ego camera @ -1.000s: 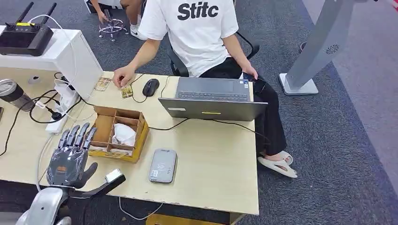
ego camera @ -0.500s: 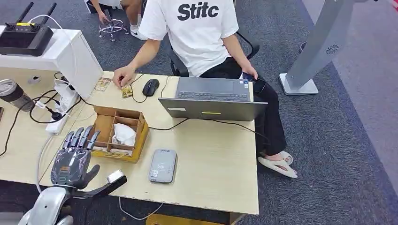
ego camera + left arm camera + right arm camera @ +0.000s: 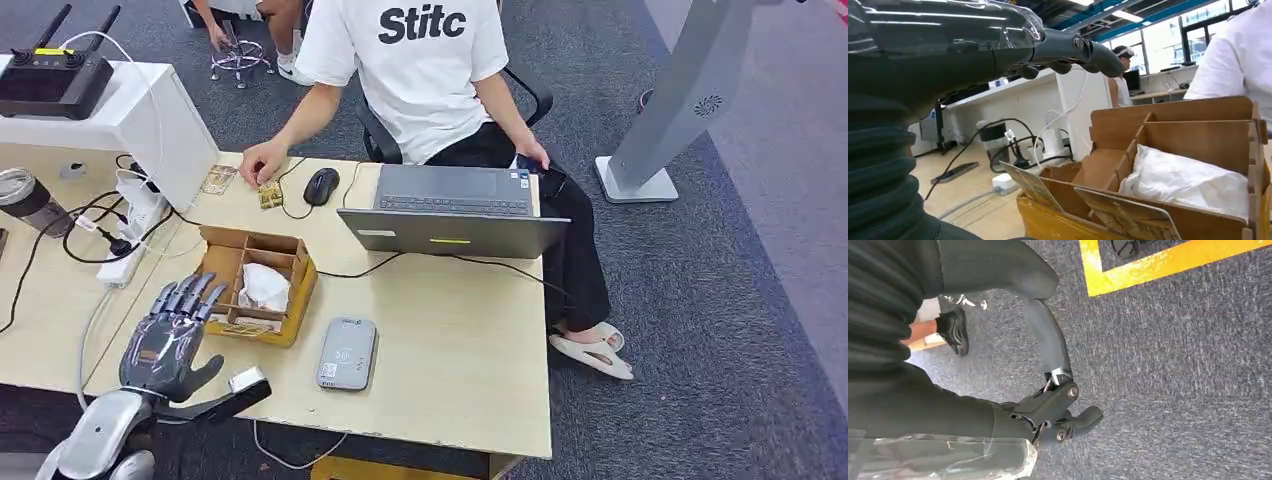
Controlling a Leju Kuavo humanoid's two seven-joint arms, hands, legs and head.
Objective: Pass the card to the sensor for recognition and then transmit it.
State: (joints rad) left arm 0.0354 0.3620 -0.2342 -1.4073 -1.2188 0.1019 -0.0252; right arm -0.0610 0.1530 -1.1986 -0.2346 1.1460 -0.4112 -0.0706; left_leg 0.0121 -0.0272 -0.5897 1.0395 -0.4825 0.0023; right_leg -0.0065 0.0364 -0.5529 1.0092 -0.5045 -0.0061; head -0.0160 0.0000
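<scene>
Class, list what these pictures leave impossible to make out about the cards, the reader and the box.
- Print on the cards in the wooden box: blurred in the left wrist view, too small in the head view.
- Markings on the grey card reader: too small in the head view.
- Box's near-left corner: covered by the left hand in the head view.
- What the white wrapping holds: hidden.

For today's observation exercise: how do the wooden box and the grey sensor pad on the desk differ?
The wooden box is brown, open-topped and split into compartments; the sensor pad is grey, flat and closed. The wooden box holds white wrapping and cards; the sensor pad carries nothing. The left hand hovers by the box, not the pad. Both rest on the desk.
</scene>
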